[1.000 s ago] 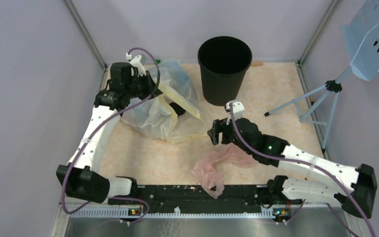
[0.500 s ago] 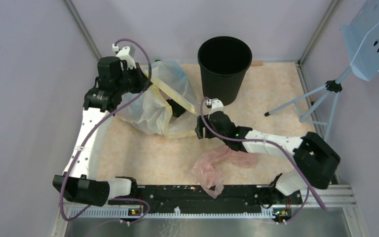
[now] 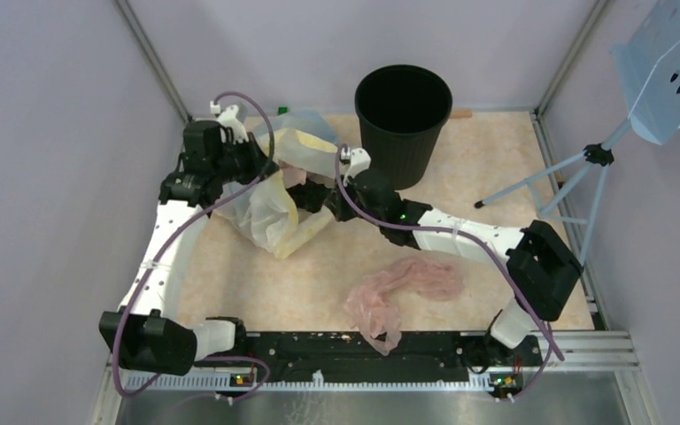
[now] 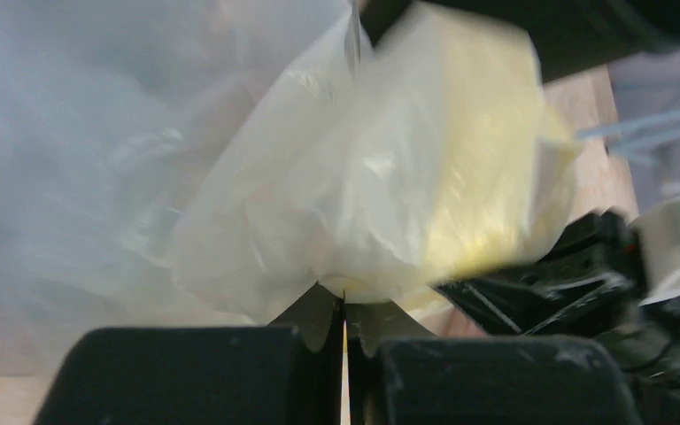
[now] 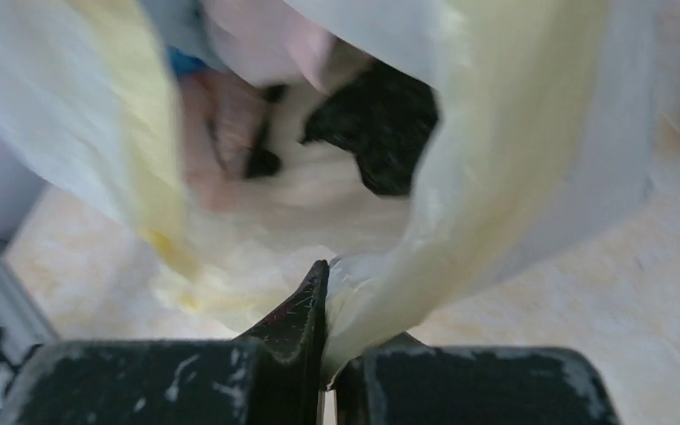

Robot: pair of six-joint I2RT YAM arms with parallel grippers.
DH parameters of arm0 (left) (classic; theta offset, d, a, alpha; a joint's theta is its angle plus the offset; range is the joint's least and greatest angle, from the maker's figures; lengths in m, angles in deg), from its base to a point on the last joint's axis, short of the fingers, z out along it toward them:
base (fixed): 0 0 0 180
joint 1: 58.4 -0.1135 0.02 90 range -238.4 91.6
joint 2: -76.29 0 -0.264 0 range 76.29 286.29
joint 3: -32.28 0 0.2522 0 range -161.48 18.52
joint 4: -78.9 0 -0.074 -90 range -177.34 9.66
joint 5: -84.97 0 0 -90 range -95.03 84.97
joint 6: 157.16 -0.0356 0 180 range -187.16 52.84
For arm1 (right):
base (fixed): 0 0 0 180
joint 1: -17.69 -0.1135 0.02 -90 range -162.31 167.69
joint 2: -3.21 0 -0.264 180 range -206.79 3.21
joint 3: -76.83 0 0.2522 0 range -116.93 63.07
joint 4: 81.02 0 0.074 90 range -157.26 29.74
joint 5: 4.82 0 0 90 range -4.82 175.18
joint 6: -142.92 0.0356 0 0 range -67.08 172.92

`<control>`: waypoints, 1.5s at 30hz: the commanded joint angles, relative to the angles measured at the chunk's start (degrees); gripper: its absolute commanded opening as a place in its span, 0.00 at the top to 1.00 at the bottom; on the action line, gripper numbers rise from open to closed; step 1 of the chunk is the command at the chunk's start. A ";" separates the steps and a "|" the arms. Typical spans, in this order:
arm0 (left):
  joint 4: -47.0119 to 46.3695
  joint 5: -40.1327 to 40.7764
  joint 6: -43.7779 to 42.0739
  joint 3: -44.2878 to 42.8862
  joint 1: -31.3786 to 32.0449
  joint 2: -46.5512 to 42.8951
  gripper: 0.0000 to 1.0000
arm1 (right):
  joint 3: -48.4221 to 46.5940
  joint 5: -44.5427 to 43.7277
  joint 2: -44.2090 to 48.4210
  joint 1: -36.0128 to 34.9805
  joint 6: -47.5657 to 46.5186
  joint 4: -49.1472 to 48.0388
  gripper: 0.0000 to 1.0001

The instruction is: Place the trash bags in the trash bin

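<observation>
Top external view: a pale yellow bag of translucent film hangs bunched between the two arms at the far left of the table, partly lifted, its lower folds resting on the surface. The left gripper grips the bag's upper left portion; the right gripper grips its right edge, close beside the trash bin. The bin stands upright at the far centre, with nothing visible in its dark interior. A second, pink bag lies crumpled on the table near the arm bases, well apart from both grippers and from the bin. A blue tripod stand occupies the right side. Left wrist view: the left gripper has its jaws pinched together on a fold of the pale yellow bag. Right wrist view: the right gripper has its jaws likewise clamped on the pale yellow bag; what lies beyond the film is blurred.
</observation>
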 commanded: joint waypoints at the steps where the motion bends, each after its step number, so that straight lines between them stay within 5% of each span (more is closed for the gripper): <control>1: -8.47 -8.31 4.77 10.97 3.76 -1.10 1.00 | -8.50 12.38 -2.85 -0.77 -1.38 -6.08 1.00; 3: -10.31 -8.69 5.43 14.76 5.61 -0.21 1.00 | -12.37 14.31 -5.17 -0.71 -1.33 -5.68 1.00; 7: -9.71 -10.51 3.67 17.68 6.17 0.92 0.84 | -19.09 16.82 -9.55 -0.70 -0.36 -4.00 1.00; 12: -11.34 -9.89 1.22 20.40 6.17 -2.83 0.42 | -23.62 19.42 -13.31 -0.40 2.02 -1.72 1.00; 15: -13.27 -8.08 0.45 22.98 6.17 -6.34 0.28 | -22.44 20.53 -12.79 0.48 4.75 -2.65 1.00; 25: -19.13 -12.43 0.45 27.59 6.17 -9.12 0.15 | -21.38 23.71 -11.85 1.65 8.53 -1.70 1.00; 29: -20.99 -12.71 0.99 28.56 6.17 -10.12 0.01 | -20.73 23.98 -11.54 2.03 9.60 -1.94 1.00; 34: -19.57 -9.06 1.65 27.76 6.24 -7.10 0.07 | -21.25 26.30 -11.25 2.31 11.78 -2.79 1.00; 36: -19.77 -7.87 1.93 27.34 6.45 -6.01 0.17 | -21.25 26.51 -10.87 2.35 12.26 -2.64 1.00; 38: -19.76 -5.03 1.76 27.02 6.88 -5.34 0.33 | -20.80 26.49 -10.20 2.52 12.87 -2.88 1.00; 43: -20.29 0.43 1.07 26.33 7.21 -2.75 0.95 | -18.18 26.33 -7.83 3.45 13.83 -4.22 0.94; 45: -19.81 2.57 0.74 25.27 7.15 -0.84 1.00 | -16.53 24.51 -6.29 3.70 13.20 -3.78 0.81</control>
